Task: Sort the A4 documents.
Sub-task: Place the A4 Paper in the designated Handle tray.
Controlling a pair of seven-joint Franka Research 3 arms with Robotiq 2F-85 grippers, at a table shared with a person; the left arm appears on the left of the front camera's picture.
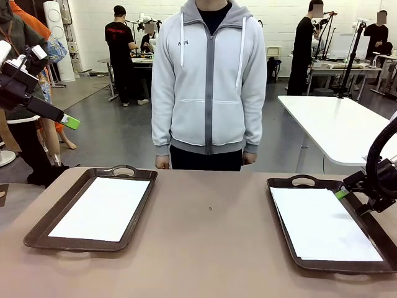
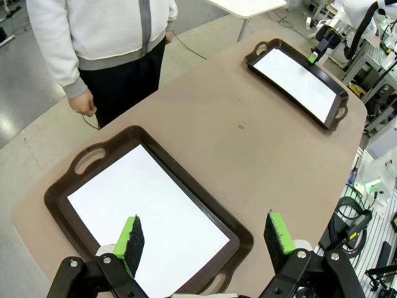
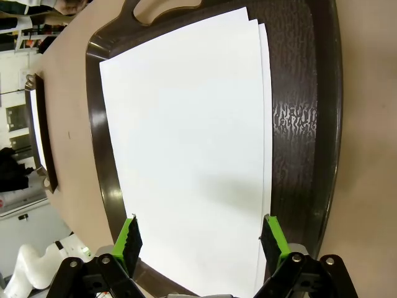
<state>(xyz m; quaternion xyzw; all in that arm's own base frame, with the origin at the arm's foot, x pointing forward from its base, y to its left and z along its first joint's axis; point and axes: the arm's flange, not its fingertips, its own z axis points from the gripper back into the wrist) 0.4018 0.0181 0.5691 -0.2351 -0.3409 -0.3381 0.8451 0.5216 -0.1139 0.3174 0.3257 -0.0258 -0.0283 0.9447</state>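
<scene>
One white A4 document (image 1: 102, 208) lies flat in the left brown tray (image 1: 43, 230). A slightly fanned stack of A4 documents (image 1: 322, 223) lies in the right brown tray (image 1: 282, 186). My left gripper (image 1: 67, 120) hangs open high above the table's left end; in its wrist view the left gripper (image 2: 205, 236) is over the sheet (image 2: 142, 211) with nothing between its fingers. My right gripper (image 1: 343, 191) stands open just above the right tray's far right rim. In its own view the right gripper (image 3: 201, 239) hovers empty over the stacked sheets (image 3: 186, 136).
A person in a grey hoodie (image 1: 208, 81) stands at the table's far edge, hands down at the sides. The brown tabletop (image 1: 211, 236) lies between the trays. A second white table (image 1: 335, 124) stands behind on the right.
</scene>
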